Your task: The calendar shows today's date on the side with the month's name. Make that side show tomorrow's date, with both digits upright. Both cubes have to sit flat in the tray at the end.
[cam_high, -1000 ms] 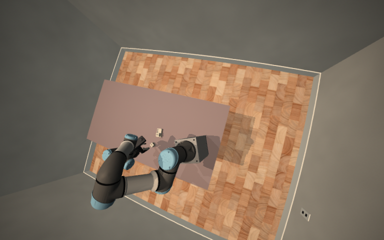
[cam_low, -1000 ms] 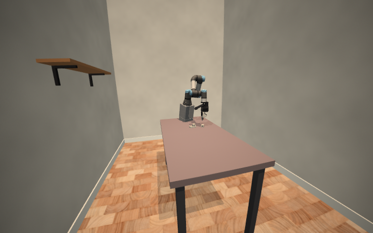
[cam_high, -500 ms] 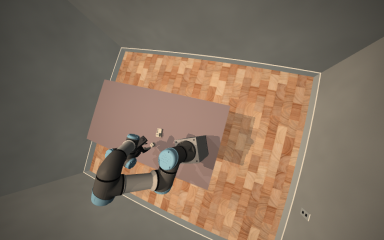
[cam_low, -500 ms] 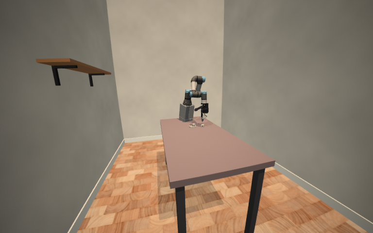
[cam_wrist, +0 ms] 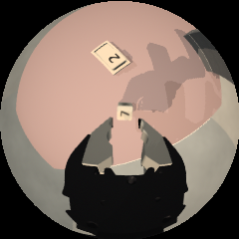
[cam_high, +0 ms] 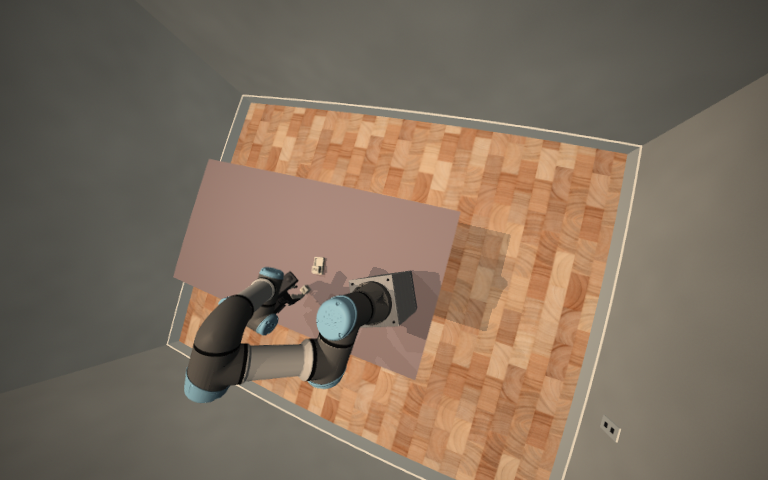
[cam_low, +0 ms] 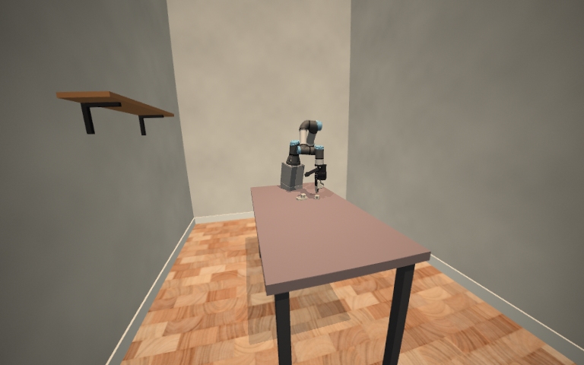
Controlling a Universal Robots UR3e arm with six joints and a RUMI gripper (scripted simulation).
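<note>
Location type: small room with a robot workstation; home, office or lab use cannot be determined. Robot arm [cam_high: 275,362] [cam_low: 306,149] mounted on the table [cam_high: 339,209] [cam_low: 335,232]. Parquet floor [cam_high: 509,186] [cam_low: 215,275] beneath the table. Wooden shelf [cam_low: 101,95] on the wall beside the table.

My gripper [cam_high: 294,290] [cam_low: 317,191] [cam_wrist: 125,119] is black, with gray fingers. Just past my fingertips is a cream cube [cam_high: 304,289] [cam_low: 316,197] [cam_wrist: 124,113] with a black 7 on it. Farther out from my gripper, the calendar [cam_high: 318,264] [cam_low: 300,198] [cam_wrist: 111,57] is cream too, with a black 2 and black lines. The tabletop [cam_high: 339,209] [cam_low: 327,232] [cam_wrist: 65,90] under them is plain dusty pink.
</note>
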